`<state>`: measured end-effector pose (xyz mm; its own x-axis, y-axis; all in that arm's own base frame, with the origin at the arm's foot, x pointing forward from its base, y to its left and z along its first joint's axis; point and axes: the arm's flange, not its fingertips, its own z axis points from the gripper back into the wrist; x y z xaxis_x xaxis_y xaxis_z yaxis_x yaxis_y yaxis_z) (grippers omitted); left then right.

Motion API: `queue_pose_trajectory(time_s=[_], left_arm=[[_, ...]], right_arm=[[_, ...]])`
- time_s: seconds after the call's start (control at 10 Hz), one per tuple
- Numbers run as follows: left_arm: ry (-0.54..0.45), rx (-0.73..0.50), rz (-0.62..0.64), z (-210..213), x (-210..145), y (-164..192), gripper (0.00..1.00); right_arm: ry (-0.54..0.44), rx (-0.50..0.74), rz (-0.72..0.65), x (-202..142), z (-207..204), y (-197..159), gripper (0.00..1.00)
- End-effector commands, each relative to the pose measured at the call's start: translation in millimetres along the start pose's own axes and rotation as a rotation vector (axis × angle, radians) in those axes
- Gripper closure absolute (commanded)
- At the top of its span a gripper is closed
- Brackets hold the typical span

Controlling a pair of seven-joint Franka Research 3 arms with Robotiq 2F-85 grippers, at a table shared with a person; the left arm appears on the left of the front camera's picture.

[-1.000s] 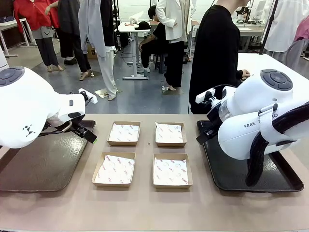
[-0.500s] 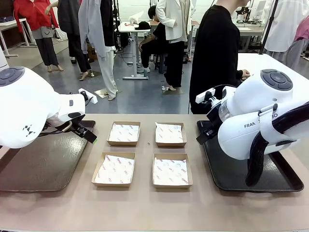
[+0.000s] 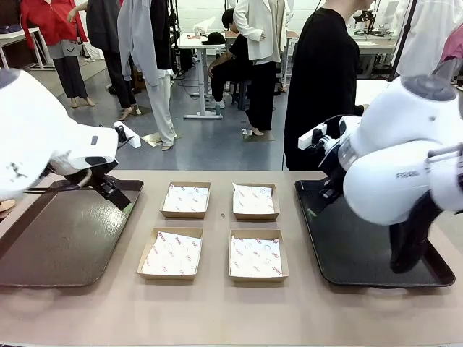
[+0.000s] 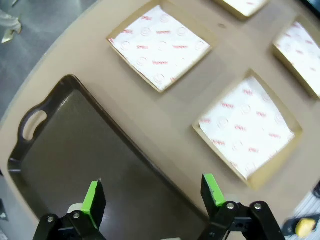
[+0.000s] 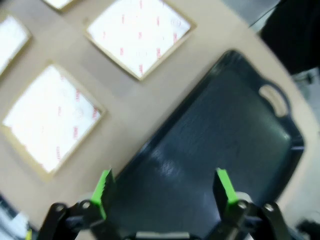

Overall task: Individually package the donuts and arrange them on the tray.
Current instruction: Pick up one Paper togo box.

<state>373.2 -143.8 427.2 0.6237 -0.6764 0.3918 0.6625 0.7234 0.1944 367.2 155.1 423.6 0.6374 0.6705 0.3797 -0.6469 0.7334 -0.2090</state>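
The donuts are out of view. A dark tray (image 3: 58,246) lies on the left of the table and a second dark tray (image 3: 347,249) on the right, both bare. My left gripper (image 4: 152,192) hangs open above the left tray (image 4: 75,150) with nothing between its green pads. Over the right tray (image 5: 215,135) my right gripper (image 5: 164,185) also stands open and holds nothing. In the front view the left gripper's black fingers (image 3: 108,189) show over the left tray's far edge.
Several shallow paper-lined cardboard boxes sit in a square between the trays, such as one far box (image 3: 185,199) and one near box (image 3: 258,255). A person in black (image 3: 322,79) stands at the far side behind the right tray.
Both arms have lifted and swung outward, the left toward the left edge and the right toward the right. Both grippers stay open. Boxes and trays have not moved.
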Motion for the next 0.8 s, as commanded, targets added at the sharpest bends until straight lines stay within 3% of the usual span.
queue_pose_trajectory(time_s=[0.0,0.2,0.4,0.5,0.6,0.7], left_arm=[[0.05,-0.039,-0.042,43,-104,-44,0.0],[0.1,-0.04,-0.032,60,-133,-58,0.0],[0.09,-0.029,0.013,70,-155,-60,0.0],[0.025,0.077,-0.011,56,-151,-49,0.0],[0.123,-0.043,-0.016,104,-38,-14,0.0],[0.123,-0.043,-0.016,104,-38,-14,0.0]], right_arm=[[0.065,0.027,0.033,-102,37,27,0.0],[0.099,0.018,0.02,-138,59,35,0.0],[0.11,-0.02,-0.012,-162,63,41,0.0],[0.116,0.024,-0.003,-34,80,-5,0.0],[0.116,0.024,-0.003,-34,80,-5,0.0],[0.116,0.024,-0.003,-34,80,-5,0.0]])
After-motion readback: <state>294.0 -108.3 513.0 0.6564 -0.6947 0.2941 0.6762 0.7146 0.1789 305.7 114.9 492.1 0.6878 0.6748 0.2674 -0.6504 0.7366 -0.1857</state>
